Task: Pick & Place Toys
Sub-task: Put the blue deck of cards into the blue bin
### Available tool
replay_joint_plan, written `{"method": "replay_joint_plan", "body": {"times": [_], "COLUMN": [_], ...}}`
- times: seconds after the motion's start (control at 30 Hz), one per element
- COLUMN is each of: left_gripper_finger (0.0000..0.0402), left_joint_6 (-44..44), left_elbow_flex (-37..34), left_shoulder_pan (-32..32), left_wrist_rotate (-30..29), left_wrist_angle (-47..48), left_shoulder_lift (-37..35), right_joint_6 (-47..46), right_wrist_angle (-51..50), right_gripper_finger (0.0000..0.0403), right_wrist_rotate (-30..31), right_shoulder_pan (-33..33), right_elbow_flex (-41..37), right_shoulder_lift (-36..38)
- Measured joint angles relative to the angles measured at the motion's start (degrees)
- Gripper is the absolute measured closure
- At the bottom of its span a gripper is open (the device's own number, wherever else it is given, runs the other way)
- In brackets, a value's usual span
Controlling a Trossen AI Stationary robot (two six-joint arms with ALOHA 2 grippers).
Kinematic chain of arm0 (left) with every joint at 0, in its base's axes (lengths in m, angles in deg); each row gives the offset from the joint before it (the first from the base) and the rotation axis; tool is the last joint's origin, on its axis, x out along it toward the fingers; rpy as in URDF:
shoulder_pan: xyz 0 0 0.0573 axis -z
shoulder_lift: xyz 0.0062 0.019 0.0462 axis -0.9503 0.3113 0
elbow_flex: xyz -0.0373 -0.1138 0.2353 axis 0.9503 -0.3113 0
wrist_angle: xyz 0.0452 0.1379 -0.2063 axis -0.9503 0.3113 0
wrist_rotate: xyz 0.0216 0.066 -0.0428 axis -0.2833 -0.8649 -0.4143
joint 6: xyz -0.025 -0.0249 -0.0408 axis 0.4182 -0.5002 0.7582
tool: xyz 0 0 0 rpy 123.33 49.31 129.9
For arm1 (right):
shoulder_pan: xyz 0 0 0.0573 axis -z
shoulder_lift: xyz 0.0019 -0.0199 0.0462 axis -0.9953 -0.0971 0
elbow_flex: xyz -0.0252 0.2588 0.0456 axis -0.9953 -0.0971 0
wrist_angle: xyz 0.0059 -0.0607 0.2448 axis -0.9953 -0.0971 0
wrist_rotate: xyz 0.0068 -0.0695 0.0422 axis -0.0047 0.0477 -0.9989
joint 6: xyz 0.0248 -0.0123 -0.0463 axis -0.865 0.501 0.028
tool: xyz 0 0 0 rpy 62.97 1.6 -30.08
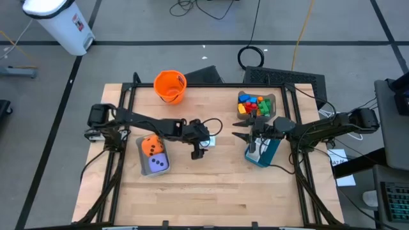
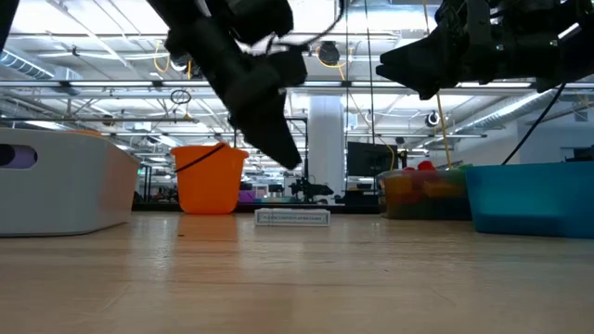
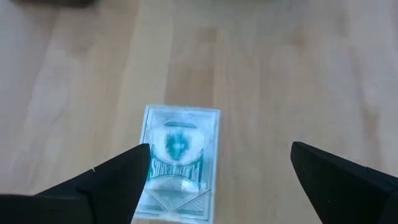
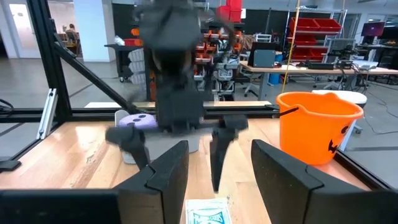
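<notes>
A small white card box with a teal picture (image 3: 180, 163) lies flat on the wooden table near its middle; it also shows in the high view (image 1: 210, 142) and the low view (image 2: 291, 217). My left gripper (image 3: 221, 174) is open and hovers above it (image 1: 197, 152), touching nothing. My right gripper (image 1: 241, 131) is open and empty, held high beside the teal bin (image 1: 263, 153). An orange die (image 1: 151, 147) and a purple die (image 1: 158, 163) lie in the grey bin (image 1: 142, 167). Bright blocks (image 1: 252, 104) fill a clear bin.
The orange bucket (image 1: 170, 86) stands at the far edge, left of centre. The clear bin of blocks (image 2: 422, 192) stands at the far right, with the teal bin (image 2: 534, 199) nearer. The grey bin (image 2: 56, 190) is on the left. Bare wood lies along the near edge.
</notes>
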Motion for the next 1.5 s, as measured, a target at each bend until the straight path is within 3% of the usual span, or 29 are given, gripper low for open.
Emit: {"method": "replay_joint_plan", "body": {"times": [0.3,1.5], "left_gripper_finger": [0.0004,0.0002], "left_joint_6": [-1.4,1.6], "left_elbow_flex": [0.0,0.1], "left_shoulder_pan": [-2.1,-5.7], "left_wrist_rotate": [0.5,2.5], "left_wrist_angle": [-0.5,-0.8], "left_shoulder_lift": [7.2,10.7], "right_joint_6": [0.0,0.2], "right_wrist_angle": [-0.7,-1.3], "right_gripper_finger": [0.0236,0.0236], "right_wrist_rotate": [0.0,0.0], "right_shoulder_pan": [0.0,0.0], "right_elbow_flex": [0.0,0.0], "right_shoulder_lift": [0.0,0.0]}}
